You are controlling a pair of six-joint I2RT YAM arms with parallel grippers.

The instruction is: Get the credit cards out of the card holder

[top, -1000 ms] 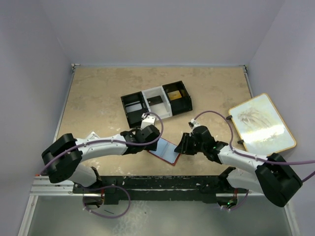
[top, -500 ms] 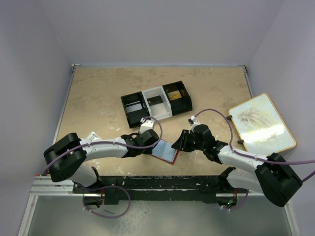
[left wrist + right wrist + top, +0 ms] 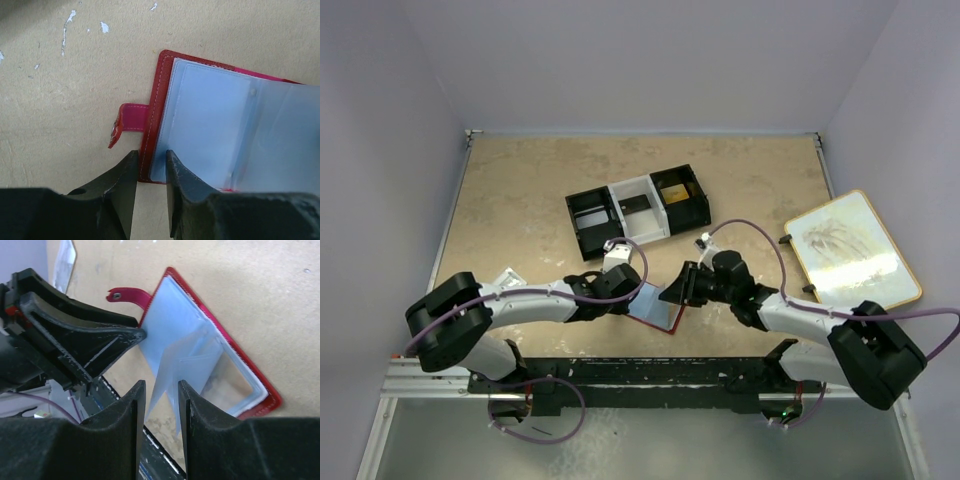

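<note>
The card holder lies open on the table, close to the near edge and midway between my two arms. It is on the near side of the black-and-white tray. Its red cover is underneath and its pale blue-grey clear sleeves face up. Its red strap tab sticks out on the left side.

My left end effector is down at the holder's left edge. Its jaws stand close together with only the red stitched border between them. One finger sits over bare table just outside the cover, and the other sits over the corner of the top sleeve. I cannot tell whether they clamp the border or merely straddle it.

My right end effector is at the holder's right side, low and tilted. Its jaws are partly closed. One clear sleeve leaf stands tilted up off the holder and runs into the gap between them. I cannot tell whether it is pinched or only leaning there. The sleeves beneath it lie flat. A pale mottled patch shows through a flat pocket on the right half, and I cannot tell whether that is one of the credit cards.

Well off to the right, a wood-rimmed board lies on the table, apart from everything else.
</note>
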